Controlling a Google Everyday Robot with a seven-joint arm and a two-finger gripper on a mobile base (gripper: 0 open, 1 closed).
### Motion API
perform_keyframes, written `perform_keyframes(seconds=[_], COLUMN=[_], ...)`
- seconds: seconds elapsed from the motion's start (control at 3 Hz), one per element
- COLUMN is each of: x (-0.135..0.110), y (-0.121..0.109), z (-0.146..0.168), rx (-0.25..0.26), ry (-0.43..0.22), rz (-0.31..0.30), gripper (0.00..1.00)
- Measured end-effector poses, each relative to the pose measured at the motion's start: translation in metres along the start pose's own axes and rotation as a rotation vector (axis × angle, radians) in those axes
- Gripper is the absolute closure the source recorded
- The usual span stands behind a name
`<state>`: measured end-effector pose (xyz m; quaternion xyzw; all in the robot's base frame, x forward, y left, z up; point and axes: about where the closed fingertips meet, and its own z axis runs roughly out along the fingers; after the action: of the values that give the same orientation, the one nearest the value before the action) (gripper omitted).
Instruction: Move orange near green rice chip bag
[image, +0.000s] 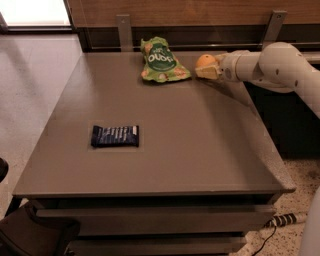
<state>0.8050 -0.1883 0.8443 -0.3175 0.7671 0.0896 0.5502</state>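
Currently: orange (205, 59) held in the gripper (205, 68), at 3 o'clock of the green rice chip bag (161, 62)

Item 1, end effector. Taking the far edge of the table (165, 170) as 12, the gripper is at about 1 o'clock. The white arm (272, 65) reaches in from 3 o'clock, roughly level with the tabletop. The pale fingers (210, 73) are closed around the orange, which sits at their tip with its lower part covered by them. Whether the fruit touches the tabletop cannot be told. A dark shadow lies on the surface at about 4 o'clock of the gripper.

Item 2, task items. The orange is near the bag but apart from it, with a strip of bare tabletop between the two. The bag lies flat at about 12 o'clock on the table, close to the far edge. Its dark round logo with white lettering faces up, and pictured pale chips run along its near end.

Item 3, other items. A flat dark blue wrapper (115, 135) with white print lies at about 8 o'clock on the table, well apart from both bag and orange. Behind the far edge runs a wooden panel (200, 10) with upright metal brackets (123, 31). On the floor, at 5 o'clock of the table, lies a power strip (286, 220) with a cable.
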Motion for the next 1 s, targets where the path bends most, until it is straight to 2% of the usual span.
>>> perform_keyframes(seconds=[0.33,1.0], x=[0.001,0.0013], y=[0.0005,0.0047], z=[0.0029,0.0074], rx=[0.002,-0.006], ry=[0.001,0.001], rz=[0.0,0.0], gripper=[0.82,0.36])
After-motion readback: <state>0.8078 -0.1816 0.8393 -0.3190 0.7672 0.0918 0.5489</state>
